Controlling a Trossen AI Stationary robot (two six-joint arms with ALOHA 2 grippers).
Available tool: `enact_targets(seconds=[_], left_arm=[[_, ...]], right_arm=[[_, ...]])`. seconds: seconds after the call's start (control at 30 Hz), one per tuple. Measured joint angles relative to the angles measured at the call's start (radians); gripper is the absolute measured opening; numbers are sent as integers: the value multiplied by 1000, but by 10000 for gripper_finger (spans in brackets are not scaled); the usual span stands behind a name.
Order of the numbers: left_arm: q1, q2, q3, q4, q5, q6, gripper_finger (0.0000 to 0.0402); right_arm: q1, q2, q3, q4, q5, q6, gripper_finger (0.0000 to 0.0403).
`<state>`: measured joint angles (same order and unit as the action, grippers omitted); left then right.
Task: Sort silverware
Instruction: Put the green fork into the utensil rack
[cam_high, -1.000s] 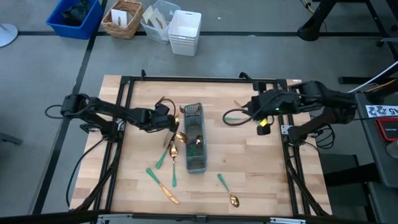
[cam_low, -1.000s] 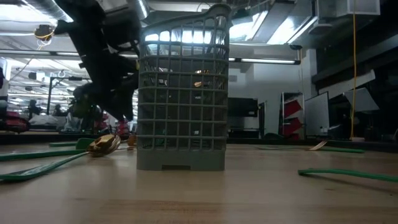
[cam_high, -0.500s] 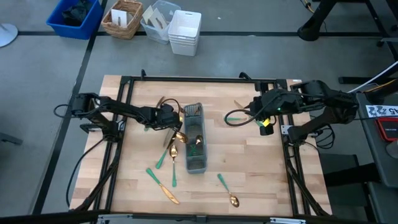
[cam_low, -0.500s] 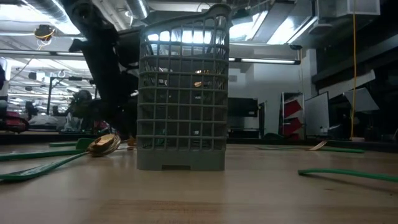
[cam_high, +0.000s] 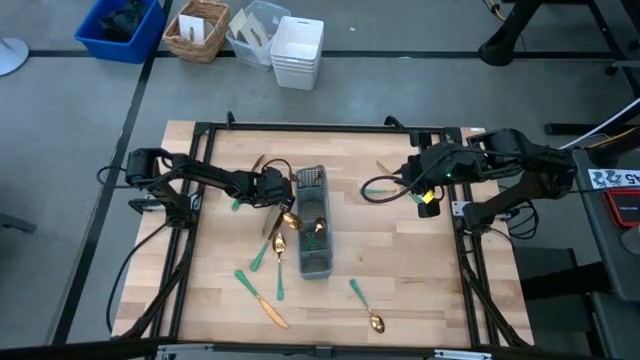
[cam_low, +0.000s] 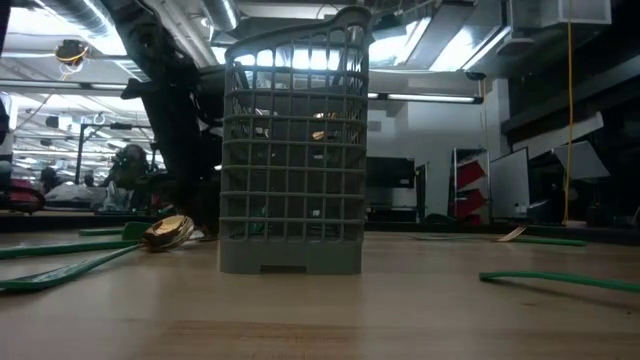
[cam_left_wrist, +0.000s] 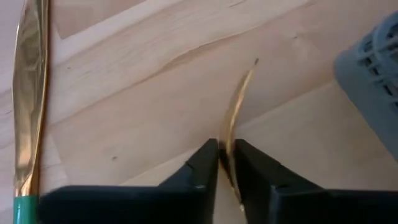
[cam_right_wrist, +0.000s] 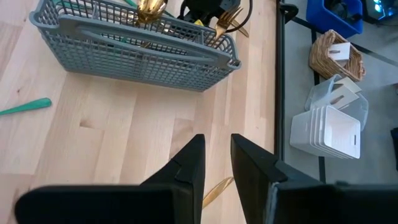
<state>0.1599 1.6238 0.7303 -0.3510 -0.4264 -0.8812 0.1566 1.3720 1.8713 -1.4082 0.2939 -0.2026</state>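
The step in hand looked like a pick-up on the left side of the narrow grey plastic mesh caddy (cam_high: 313, 234). The left end effector (cam_high: 272, 186) sat low over the light wooden tabletop (cam_high: 450, 290), just beside the caddy's far left corner. In the left wrist view its two dark fingers (cam_left_wrist: 202, 167) were clenched on a thin gold blade-like piece of silverware (cam_left_wrist: 234, 118), seen edge-on, with the caddy's wall close alongside; whether the piece was a knife or a fork I could not tell. Another long gold piece with a green handle end (cam_left_wrist: 26, 124) lay flat on the wood nearby.

The right end effector (cam_high: 408, 178) waited over the right half of the tabletop, well apart from the caddy. In the right wrist view its fingers (cam_right_wrist: 191, 163) stood slightly apart with nothing between them, so it was released and empty.

Some gold-headed pieces (cam_right_wrist: 149, 9) already stood in the caddy. The rest remained scattered on the wood: a green-handled spoon (cam_high: 364, 305) near the front edge, a green-handled knife (cam_high: 260, 297) at front left, and more pieces beside the caddy's left wall (cam_high: 278, 243).

Judging from this, the sort was only partly done. The next move would call for lifting the pinched piece clear of the tabletop, carrying it over the proper compartment, and releasing it handle down without catching the caddy's rim.
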Motion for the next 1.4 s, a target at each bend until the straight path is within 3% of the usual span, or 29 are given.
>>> enact_targets(seconds=[0.1,0.37,0.7,0.93,1.17,1.4], left_arm=[[0,0,0,-5,3,-7,8],[-8,-36,-3,-27,56,8,5],[-60,-217,-3,-156,53,21,3],[-123,-359,-3,-188,46,45,2],[-208,-536,-3,-183,34,80,2],[-292,-675,-2,-24,-112,219,2]], right_arm=[[0,0,0,0,0,0,79],[0,-3,-1,-17,0,-3,79],[0,-105,-56,-4,0,47,79],[0,-333,-474,286,-1,61,79],[0,-562,-933,634,0,200,79],[0,-663,-1282,1054,-1,302,79]])
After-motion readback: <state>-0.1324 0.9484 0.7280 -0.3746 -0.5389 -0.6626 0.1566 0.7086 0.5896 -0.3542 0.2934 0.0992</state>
